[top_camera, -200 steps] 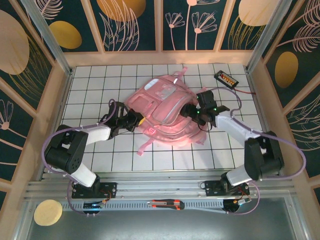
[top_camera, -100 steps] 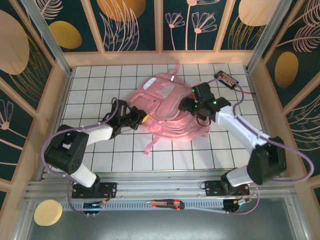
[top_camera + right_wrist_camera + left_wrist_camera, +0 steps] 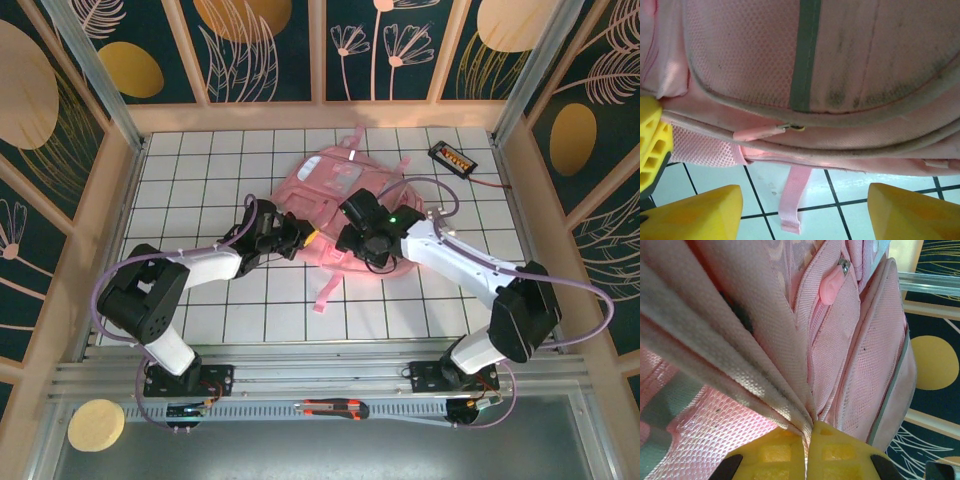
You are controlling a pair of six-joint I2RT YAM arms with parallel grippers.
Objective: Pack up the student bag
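Observation:
The student bag (image 3: 335, 185), a large pink backpack, lies crumpled on the white tiled table. My left gripper (image 3: 300, 238) is at its left edge, yellow fingers shut on a fold of the bag's grey-pink fabric (image 3: 790, 405). In the left wrist view the gripper (image 3: 807, 432) pinches that fold, with a pink zipper pull (image 3: 830, 287) above. My right gripper (image 3: 358, 242) hovers over the bag's near edge, open and holding nothing. In the right wrist view it (image 3: 805, 210) straddles a loose pink strap (image 3: 792, 200) on the tiles, below a zipper pull (image 3: 760, 131).
A small black device (image 3: 452, 157) with a cable lies at the back right of the table. A box cutter (image 3: 335, 408) rests on the near rail and a yellow disc (image 3: 96, 424) sits at the near left. Wooden walls enclose the table.
The left gripper has pulled the bag's edge to the right, bunching the bag. The right gripper has swung left and nearer, from the bag's right side to its near edge.

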